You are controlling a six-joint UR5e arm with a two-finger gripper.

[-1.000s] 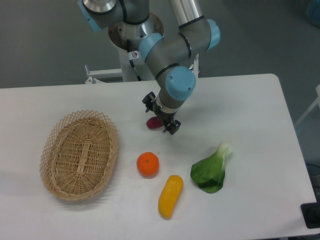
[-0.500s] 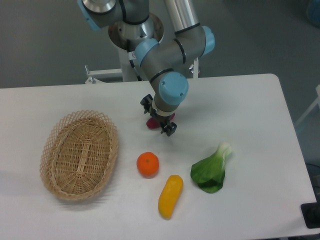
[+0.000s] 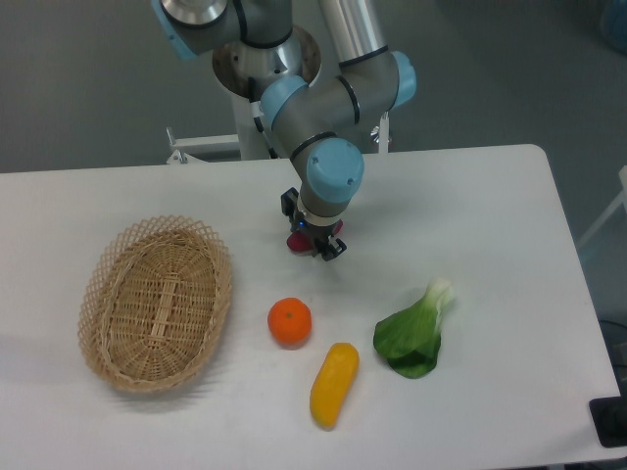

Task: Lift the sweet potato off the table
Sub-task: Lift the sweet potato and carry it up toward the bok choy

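arm: a ur5e reaches down from the far edge of the table [image 3: 509, 215], its blue-capped wrist over the middle of the far half.
gripper: the gripper [image 3: 313, 237] is low over the table, its dark fingers drawn in close on either side of the potato; the jaws look clamped on it.
potato: the potato [image 3: 297, 241] shows only as reddish slivers on both sides of the fingers, more at the left, near the middle of the table, a little toward the far edge; whether it rests on the surface or is lifted cannot be told.
orange: an orange [image 3: 290, 321] sits nearer the front edge, just in front of the gripper.
yellow vegetable: a yellow vegetable [image 3: 334, 384] lies by the front edge, right of the orange.
greens: a leafy green [image 3: 413, 333] lies toward the right side.
basket: a wicker basket [image 3: 157, 302] stands at the left side.
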